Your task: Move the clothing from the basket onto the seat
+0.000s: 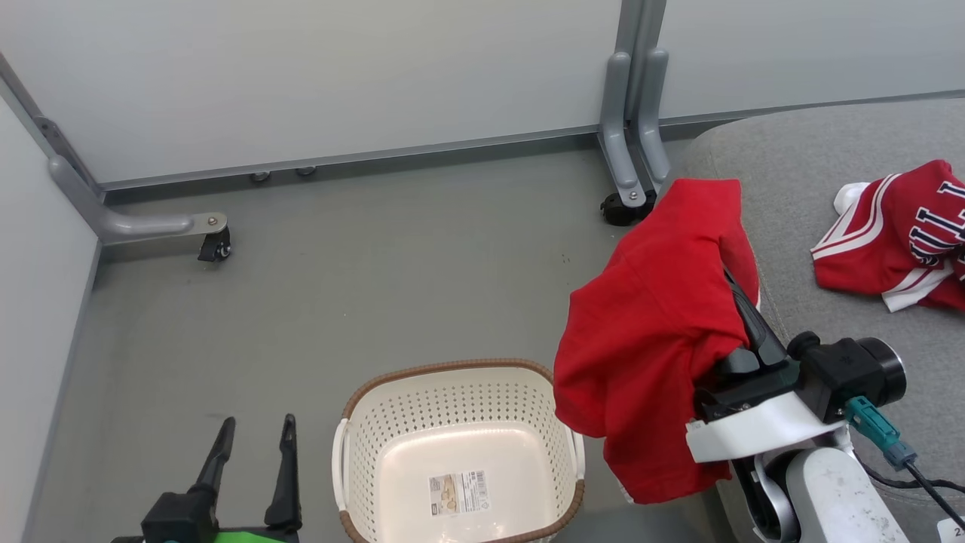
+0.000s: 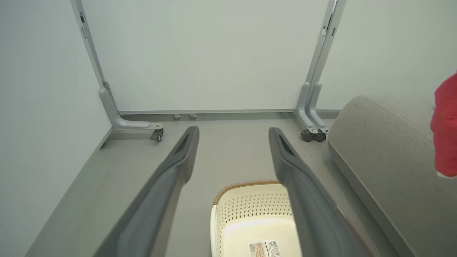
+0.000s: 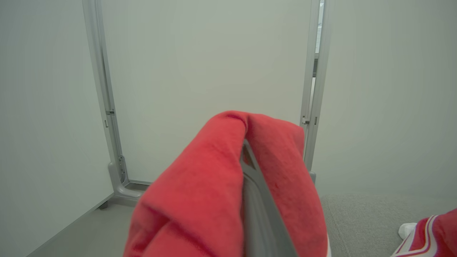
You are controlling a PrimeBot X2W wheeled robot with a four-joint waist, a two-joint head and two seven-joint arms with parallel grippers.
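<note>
The right fingers (image 1: 754, 324) clench the red shirt (image 1: 648, 332), seemingly at the seat (image 1: 814, 151) edge; left fingers (image 1: 215, 460) spread.

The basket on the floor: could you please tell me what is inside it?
The basket holds nothing but a label sticker on its inner bottom. Its near end runs off the head view's lower edge, so that part is unseen.

The shirt (image 1: 648, 332) draped over the right jaws is plain red. Right of those jaws, the jersey (image 1: 897, 234) is red with white stripe trim and black, white-edged lettering. The seat (image 1: 799, 151) beneath it is light grey fabric. Between the left jaws and the right jaws, the basket (image 1: 452, 411) is cream-white, dotted with perforations, its rim woven-look brown. Both pairs are dark, the floor (image 1: 339, 286) grey.
</note>
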